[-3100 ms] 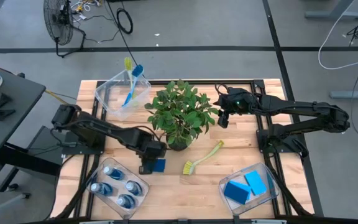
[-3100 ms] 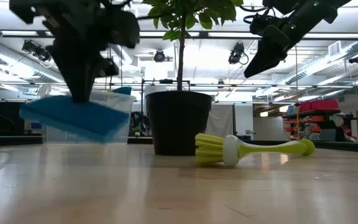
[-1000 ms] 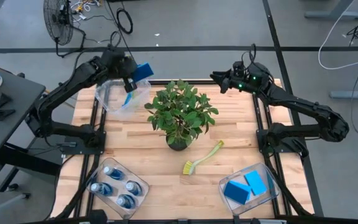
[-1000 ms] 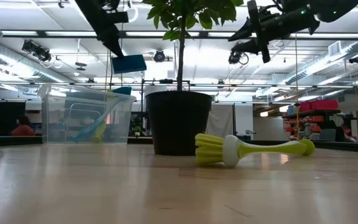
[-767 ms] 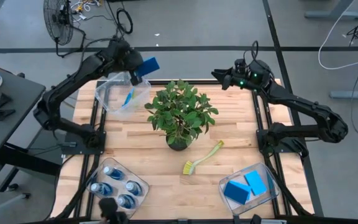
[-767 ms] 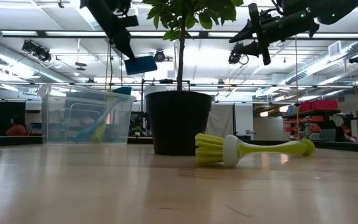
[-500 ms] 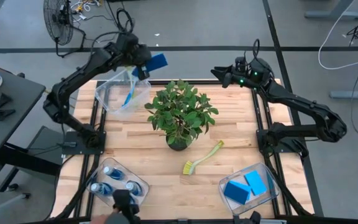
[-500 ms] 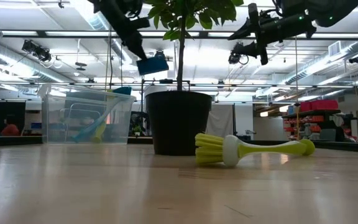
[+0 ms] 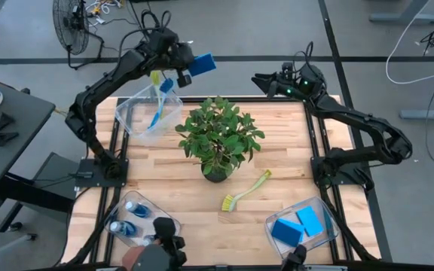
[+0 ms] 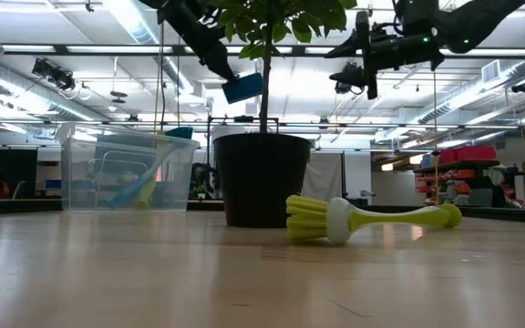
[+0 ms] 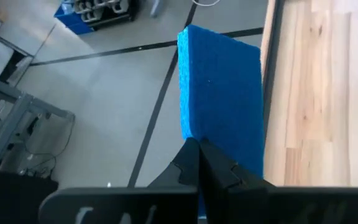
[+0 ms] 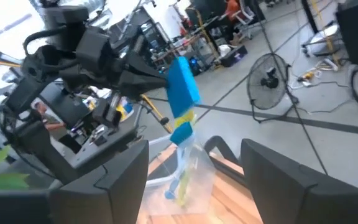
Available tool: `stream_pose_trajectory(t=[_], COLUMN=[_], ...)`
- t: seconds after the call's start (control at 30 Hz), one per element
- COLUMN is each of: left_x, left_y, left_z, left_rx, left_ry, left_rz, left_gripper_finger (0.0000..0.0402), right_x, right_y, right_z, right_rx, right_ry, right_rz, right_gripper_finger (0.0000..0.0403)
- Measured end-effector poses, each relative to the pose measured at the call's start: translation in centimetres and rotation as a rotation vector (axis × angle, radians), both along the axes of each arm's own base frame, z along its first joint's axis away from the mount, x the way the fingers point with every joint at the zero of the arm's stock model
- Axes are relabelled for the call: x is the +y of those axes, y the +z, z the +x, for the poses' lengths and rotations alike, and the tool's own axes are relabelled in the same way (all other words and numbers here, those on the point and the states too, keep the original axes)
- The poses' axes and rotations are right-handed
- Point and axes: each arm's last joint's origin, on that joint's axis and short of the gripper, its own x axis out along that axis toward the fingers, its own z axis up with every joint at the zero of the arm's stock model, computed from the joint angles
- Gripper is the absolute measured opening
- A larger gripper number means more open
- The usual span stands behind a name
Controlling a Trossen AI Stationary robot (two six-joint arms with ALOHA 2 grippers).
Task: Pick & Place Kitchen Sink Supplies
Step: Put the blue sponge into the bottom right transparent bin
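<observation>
Fingers, left gripper point(image 9: 189, 66): clamped on a flat blue sponge point(image 9: 202, 63), pinching its lower edge; the sponge point(image 11: 221, 106) stands on edge beyond the fingertips.
Position, left gripper: raised high, past the table's far edge, over the floor near the far-left corner.
Fingers, right gripper point(image 9: 259, 80): spread wide with nothing between them; seen as two dark prongs point(image 12: 123, 177) framing the view.
Position, right gripper: raised off the far edge toward the far-right corner, pointed at the held sponge point(image 12: 182, 88), well apart from it.
Between the grippers: potted plant point(image 9: 218, 137) at the table's middle, its leaves below both arms.
Far-left bin point(image 9: 130, 113): clear plastic, holding two brushes point(image 9: 159, 105) leaning on its rim.
Near-left bin point(image 9: 170, 220): clear, holding small blue bottles point(image 9: 136, 208).
Near-right bin point(image 9: 325, 238): clear, holding two blue sponges point(image 9: 297, 224).
Loose brush point(image 9: 245, 191): yellow-green, lying flat on the wood just beside the plant pot point(image 10: 259, 179), toward the near edge; bristle head point(image 10: 309, 219) nearest the pot.
Near edge: a person's hand point(image 9: 145, 260) with a dark device, by the near-left bin.
</observation>
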Motion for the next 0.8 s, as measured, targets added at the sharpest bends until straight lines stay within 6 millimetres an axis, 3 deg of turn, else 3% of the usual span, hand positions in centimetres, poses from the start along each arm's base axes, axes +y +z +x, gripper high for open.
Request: stream_pose_trajectory(t=[0.33, 0.6, 0.8], left_x=[-0.4, -1.0, -1.3], left_y=[-1.5, -1.0, -0.8], left_z=[2.5, 3.4, 3.7], left_rx=[0.003, -0.056, -0.093], left_ry=[-0.074, -0.093, -0.130], left_rz=[-0.025, -0.005, -0.023], left_gripper_finger=[0.0001, 0.0001, 0.0001], right_x=[-3.0, -5.0, -5.3], right_y=[1.7, 0.3, 0.0], right_z=[3.3, 5.5, 6.2], right_rx=[0.034, 0.081, 0.092], right_ry=[0.129, 0.213, 0.257], right_rz=[-0.093, -0.089, -0.114], right_gripper_finger=[0.0256, 0.0256, 0.0256])
